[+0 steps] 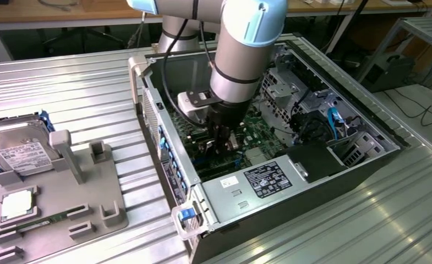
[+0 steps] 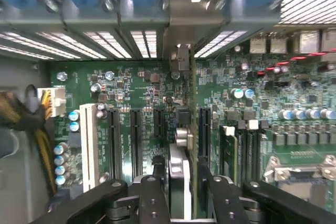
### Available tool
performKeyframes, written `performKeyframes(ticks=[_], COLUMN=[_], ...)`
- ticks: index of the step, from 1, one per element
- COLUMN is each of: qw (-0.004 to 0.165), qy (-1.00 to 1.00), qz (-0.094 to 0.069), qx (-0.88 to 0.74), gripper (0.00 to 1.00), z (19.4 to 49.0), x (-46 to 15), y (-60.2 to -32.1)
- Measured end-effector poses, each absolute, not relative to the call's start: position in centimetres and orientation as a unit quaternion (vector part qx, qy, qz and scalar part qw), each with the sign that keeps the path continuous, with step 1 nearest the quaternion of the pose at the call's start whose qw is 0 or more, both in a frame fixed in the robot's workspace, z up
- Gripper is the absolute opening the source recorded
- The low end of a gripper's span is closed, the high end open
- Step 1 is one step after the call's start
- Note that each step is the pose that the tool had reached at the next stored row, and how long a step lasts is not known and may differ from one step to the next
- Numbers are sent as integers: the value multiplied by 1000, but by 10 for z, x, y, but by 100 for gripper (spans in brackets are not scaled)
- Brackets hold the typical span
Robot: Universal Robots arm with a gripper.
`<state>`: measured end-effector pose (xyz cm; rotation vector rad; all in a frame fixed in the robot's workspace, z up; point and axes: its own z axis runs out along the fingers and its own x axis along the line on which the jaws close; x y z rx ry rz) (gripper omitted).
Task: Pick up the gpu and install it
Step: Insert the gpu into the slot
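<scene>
Lying well apart at the exterior view's left – the hard drive (image 1: 21,154), on its tabletop holder. Reaching down into the open case (image 1: 153,104), over the motherboard (image 2: 131,82), with the gripper (image 1: 223,146) flanking the gpu (image 2: 192,103); not showing whether the jaws are clamped on it or just clear. Probably releasing the card: opening the jaws, not tilting, watching the bracket (image 2: 181,24) meeting the case's rear wall. Standing on edge – long axis running along the slot, bracket end pointing at the rear wall, away from the gripper.
</scene>
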<state>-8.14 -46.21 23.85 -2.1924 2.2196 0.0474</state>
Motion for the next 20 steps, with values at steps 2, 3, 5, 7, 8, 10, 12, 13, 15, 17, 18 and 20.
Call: performKeyframes(ticks=[2,3,5,7,8,10,12,13,15,17,18,20], qw=[11,11,11,11,11,11,11,11,11,11,11,11], qy=[711,711,711,711,711,711,711,711,711,711,711,711], qz=[15,15,15,15,15,14,14,14,14,14,14,14], qx=[-703,-703,-703,-703,-703,-703,-703,-703,-703,-703,-703,-703], gripper=[36,36,36,36,36,36,36,36,35,28,21,11], z=[248,253,263,273,277,284,286,286,286,286,286,286], x=[-81,-81,-81,-81,-81,-81,-81,-81,-81,-81,-81,-81], y=[-462,-462,-462,-462,-462,-462,-462,-462,-462,-462,-462,-462])
